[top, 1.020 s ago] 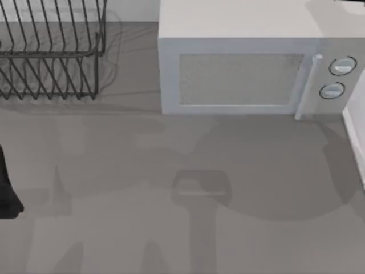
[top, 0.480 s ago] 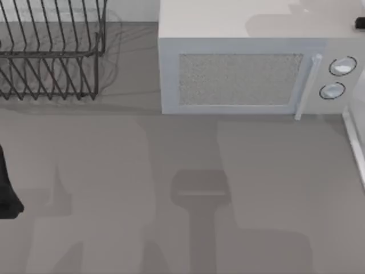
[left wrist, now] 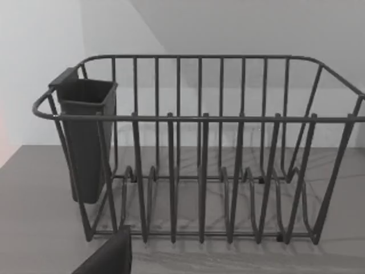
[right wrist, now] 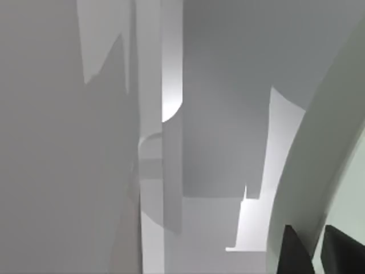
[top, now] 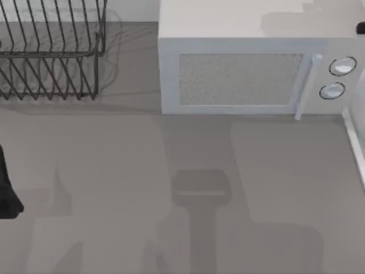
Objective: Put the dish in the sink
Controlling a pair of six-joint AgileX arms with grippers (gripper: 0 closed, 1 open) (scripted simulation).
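Observation:
The dish [right wrist: 319, 160] is a pale mint-green plate, and its curved rim sweeps across the right wrist view. My right gripper [right wrist: 316, 251] is shut on that rim, with one dark fingertip [right wrist: 296, 254] on either side of it. A dark bit of the right arm [top: 360, 27] pokes in at the top view's far right edge, above the microwave. The sink [top: 355, 142] appears as a thin white rim along the table's right edge. My left arm [top: 7, 194] sits parked at the left edge, its wrist camera facing the dish rack.
A grey-white microwave [top: 239, 74] with two knobs stands at the back, right of centre. A black wire dish rack [top: 48, 51] with a dark cutlery cup [left wrist: 85, 137] fills the back left corner. Broad shadows lie on the grey tabletop [top: 114, 171].
The large shadow on the table has slid to the left and changed from round to blocky. A dark part of the right arm has come in at the top right edge. The left arm is still.

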